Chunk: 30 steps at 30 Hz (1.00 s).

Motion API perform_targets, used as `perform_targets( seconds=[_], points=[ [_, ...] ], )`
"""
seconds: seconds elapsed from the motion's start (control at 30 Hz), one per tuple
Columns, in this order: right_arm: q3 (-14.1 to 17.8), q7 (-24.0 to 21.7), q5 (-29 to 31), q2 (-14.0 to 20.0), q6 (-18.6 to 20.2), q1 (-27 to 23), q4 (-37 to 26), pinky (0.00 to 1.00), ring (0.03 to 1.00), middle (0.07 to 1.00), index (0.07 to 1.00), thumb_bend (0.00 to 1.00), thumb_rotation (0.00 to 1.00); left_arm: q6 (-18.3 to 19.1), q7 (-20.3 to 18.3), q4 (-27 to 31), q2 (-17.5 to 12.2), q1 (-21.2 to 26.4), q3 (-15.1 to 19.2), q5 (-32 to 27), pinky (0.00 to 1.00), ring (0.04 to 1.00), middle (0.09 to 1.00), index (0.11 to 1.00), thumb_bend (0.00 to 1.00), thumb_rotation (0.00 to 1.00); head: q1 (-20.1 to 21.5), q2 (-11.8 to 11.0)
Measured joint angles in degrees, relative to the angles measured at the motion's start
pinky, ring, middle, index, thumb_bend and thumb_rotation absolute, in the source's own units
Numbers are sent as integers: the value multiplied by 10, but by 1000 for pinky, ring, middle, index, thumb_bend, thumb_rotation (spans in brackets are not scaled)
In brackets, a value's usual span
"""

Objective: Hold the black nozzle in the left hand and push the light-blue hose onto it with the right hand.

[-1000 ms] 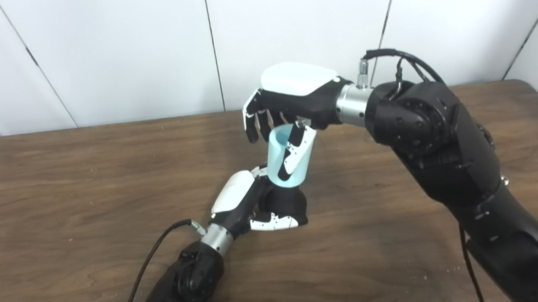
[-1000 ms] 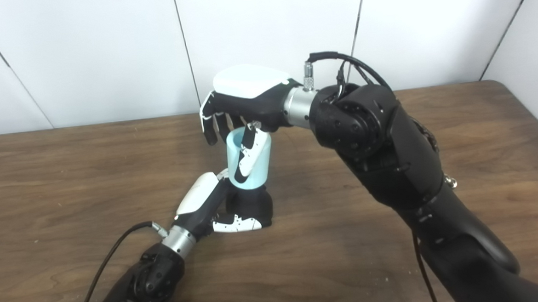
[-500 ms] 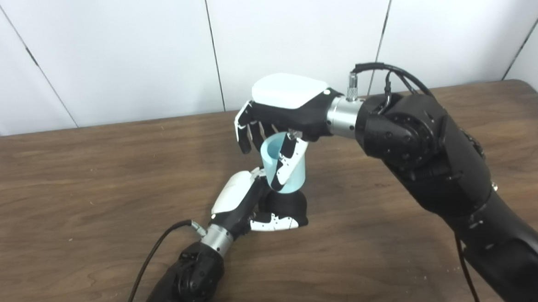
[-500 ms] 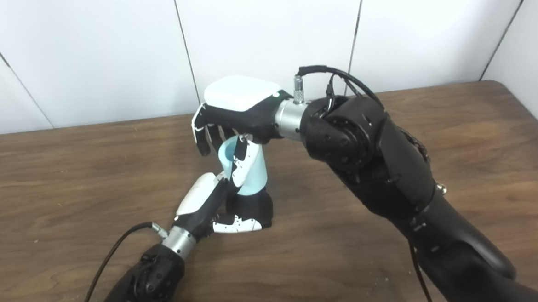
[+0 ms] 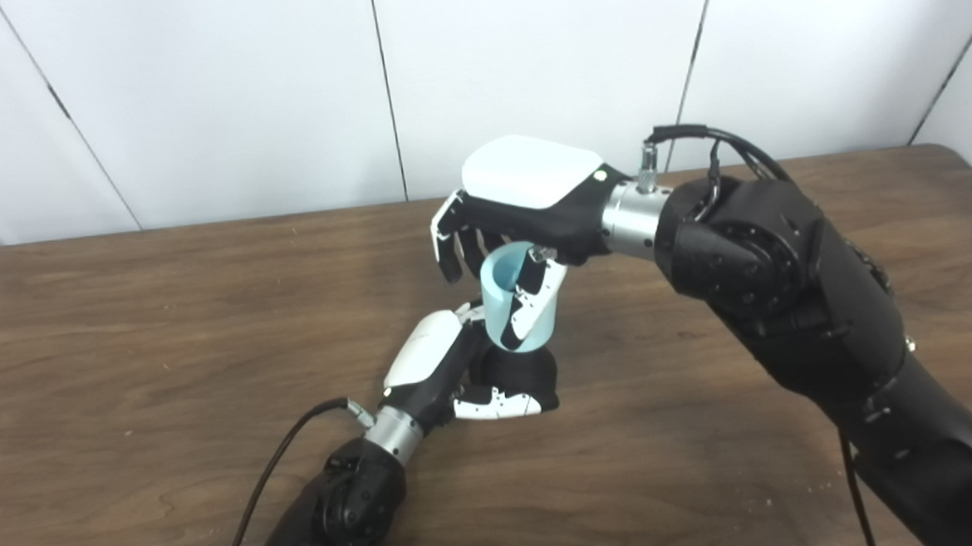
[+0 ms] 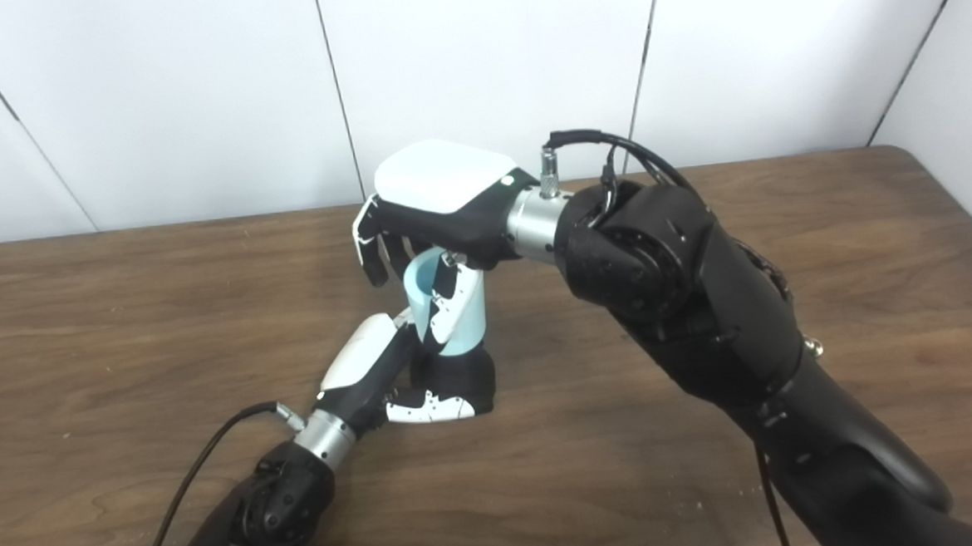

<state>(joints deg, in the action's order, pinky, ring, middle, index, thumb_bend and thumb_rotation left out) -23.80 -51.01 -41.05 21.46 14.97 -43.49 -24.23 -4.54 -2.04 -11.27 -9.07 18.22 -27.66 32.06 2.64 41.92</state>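
Hose [image 5: 518, 305] sits upright on nozzle [image 5: 518, 374]; my right hand [image 5: 524, 196] fingers clasp hose, left hand [image 5: 445, 367] fingers wrap nozzle on worktop [image 5: 123, 325].

Near the frame's centre the black nozzle [image 5: 518, 371] shows only as a dark lump: its top is swallowed by the light-blue hose [image 5: 510, 292] and its flanks are wrapped by the left hand [image 5: 449, 371], so how far the hose sits down over it cannot be told. The right hand [image 5: 524, 196] covers the hose from above, its thumb crossing the hose's near wall, and its fingers [image 5: 451, 250] are behind and left of the hose. Both arms run out of the bottom edge, and the table [image 5: 123, 325] is cut off left and right.
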Motion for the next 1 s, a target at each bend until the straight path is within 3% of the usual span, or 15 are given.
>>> perform_targets(
  seconds=[0.1,0.17,0.2,0.23,0.33,0.4,0.5,0.57,0.7,0.83,1.0],
  points=[
    [0,0,-6,1,3,4,-8,265,370,476,553,510,0,0,-1,1,0,0,0,0,946,881,742,483,490,449,1,0],
    [0,-1,-13,1,8,5,-10,304,419,475,538,519,3,0,-2,1,0,0,-1,0,948,881,742,482,490,449,1,1],
    [-1,-4,-17,1,10,5,-12,330,450,522,517,520,74,0,-2,1,0,0,-1,0,949,881,742,481,490,449,2,0],
    [-1,-7,-24,0,15,5,-17,355,491,587,601,705,179,0,-2,1,0,0,-1,0,949,881,742,481,490,450,2,0],
    [1,-17,-36,1,26,7,-30,384,546,669,680,843,282,0,-3,2,0,0,-1,0,950,881,742,481,490,450,2,0],
    [4,-23,-36,2,27,12,-31,523,659,757,734,913,403,0,-3,2,0,0,-1,0,950,881,742,480,490,450,2,0],
    [12,-21,-25,2,15,26,-36,675,778,818,758,952,518,1,-3,3,-1,-1,-1,0,950,881,742,471,490,449,2,1],
    [27,-4,-10,2,-3,29,-42,726,815,837,760,973,573,1,-3,4,-1,-2,-1,0,950,881,742,469,490,449,1,2],
    [65,52,17,-1,-43,26,-50,747,844,861,780,983,614,1,-3,4,-1,-2,-1,0,950,881,741,474,490,449,1,2],
    [102,83,58,-15,-40,26,-50,718,860,902,832,976,634,1,-3,4,-1,-2,-1,0,951,881,742,479,490,450,0,1],
    [125,104,82,-19,-37,24,-50,720,871,917,864,980,664,1,-3,4,-1,-2,-1,0,953,881,742,483,490,450,0,3]
  ],
)
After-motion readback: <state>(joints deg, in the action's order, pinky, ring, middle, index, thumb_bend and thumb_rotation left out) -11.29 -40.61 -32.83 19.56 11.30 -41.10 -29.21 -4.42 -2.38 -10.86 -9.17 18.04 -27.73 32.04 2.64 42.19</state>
